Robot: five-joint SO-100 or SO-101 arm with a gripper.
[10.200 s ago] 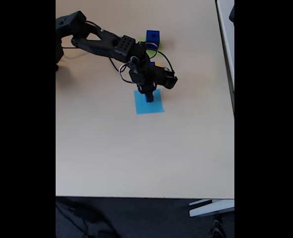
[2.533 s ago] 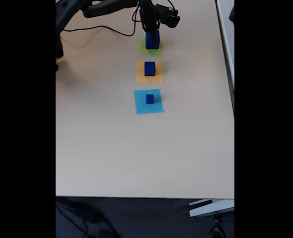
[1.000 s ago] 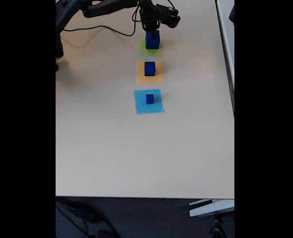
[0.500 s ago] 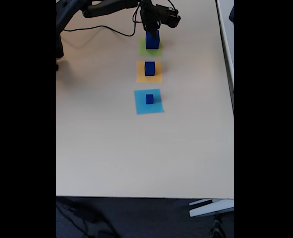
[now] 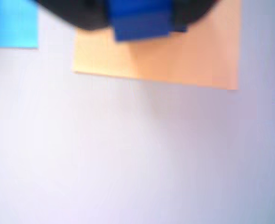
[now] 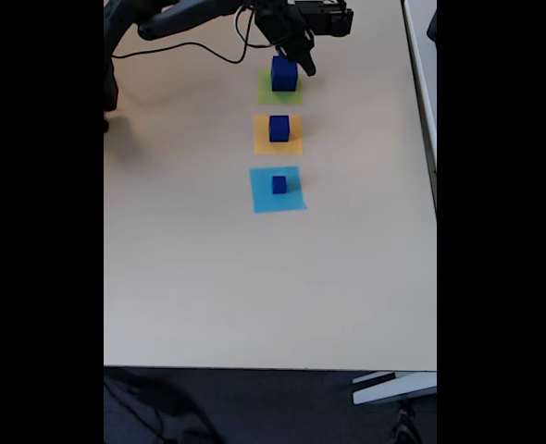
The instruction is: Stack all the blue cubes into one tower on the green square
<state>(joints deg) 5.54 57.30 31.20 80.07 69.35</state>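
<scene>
In the fixed view the large blue cube [image 6: 284,73] stands on the green square [image 6: 269,92] at the far end of the table. The medium blue cube [image 6: 279,128] sits on an orange square [image 6: 263,143]. The small blue cube [image 6: 279,185] rests on a light-blue square [image 6: 266,199]. My gripper [image 6: 297,55] hovers just above and right of the large cube, nearly closed. In the wrist view, blurred dark fingers [image 5: 81,16] frame a blue cube [image 5: 142,25] on the orange square [image 5: 193,60]. No tower stands; each cube is alone on its square.
The black arm [image 6: 190,14] reaches in from the top left with a cable [image 6: 162,48] trailing on the beige table [image 6: 254,287]. The table's right edge [image 6: 434,185] and front edge lie well away from the squares.
The gripper, which was down around the large cube, has lifted off it and swung up and to the right. The cube stays on the green square.
</scene>
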